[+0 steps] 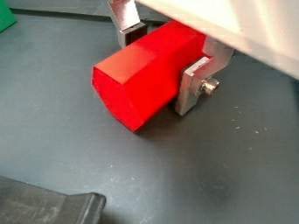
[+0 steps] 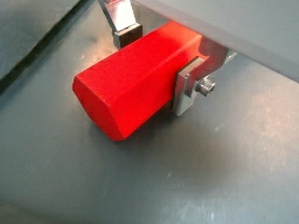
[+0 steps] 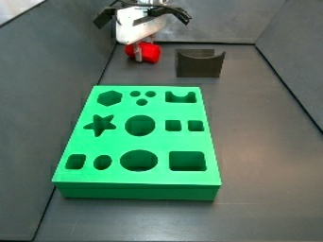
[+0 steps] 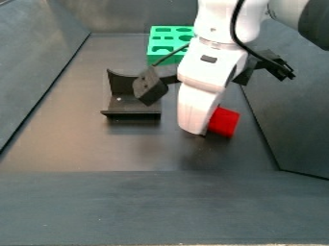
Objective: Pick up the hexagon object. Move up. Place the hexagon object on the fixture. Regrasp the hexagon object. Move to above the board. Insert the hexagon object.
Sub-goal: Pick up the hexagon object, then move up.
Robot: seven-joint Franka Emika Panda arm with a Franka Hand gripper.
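Observation:
The hexagon object (image 1: 135, 83), a bright red prism, lies low on the dark floor between my fingers in both wrist views (image 2: 117, 87). My gripper (image 1: 162, 63) straddles it, with one silver finger (image 1: 193, 87) pressed on one flank and the other finger's pad (image 1: 128, 35) against the opposite flank. In both side views the gripper (image 3: 139, 38) stands over the red piece (image 3: 147, 53), (image 4: 225, 122). The fixture (image 3: 198, 62) stands next to it, also shown in a side view (image 4: 131, 96). The green board (image 3: 76, 175) lies apart from the gripper.
Dark walls enclose the floor on the sides (image 3: 51, 57). A dark grey block's corner (image 1: 47, 206) shows in a wrist view. A sliver of the green board (image 1: 5, 17) shows at that view's edge. The board (image 4: 161, 38) also shows behind the arm.

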